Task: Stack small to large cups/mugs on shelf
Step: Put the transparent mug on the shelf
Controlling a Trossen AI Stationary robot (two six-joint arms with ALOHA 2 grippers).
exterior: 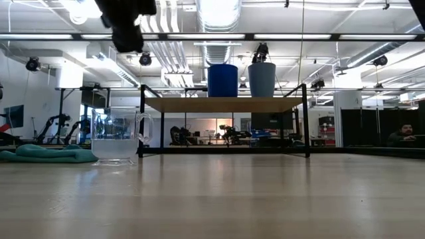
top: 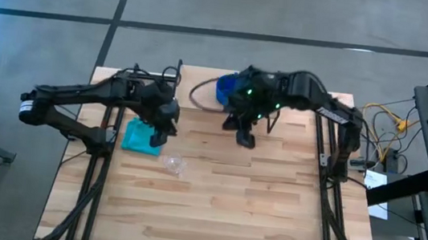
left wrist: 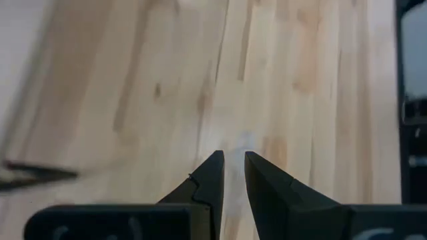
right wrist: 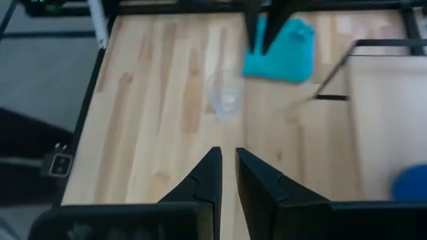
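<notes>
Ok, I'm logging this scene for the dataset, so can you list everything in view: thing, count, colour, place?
Clear cup: one, transparent, on the table beside the cloth.
Dark blue mug: one, on the shelf.
Light blue cup: one, on the shelf next to the mug.
Shelf: one, light wood on black legs, at the table's far side.
Cloth: one, teal, on the table under the left arm.
Table: one, light wood.
Person: one, far off in the room.
Left gripper: black, nearly shut, empty, above the table near the cloth.
Right gripper: black, nearly shut, empty, in front of the shelf.
</notes>
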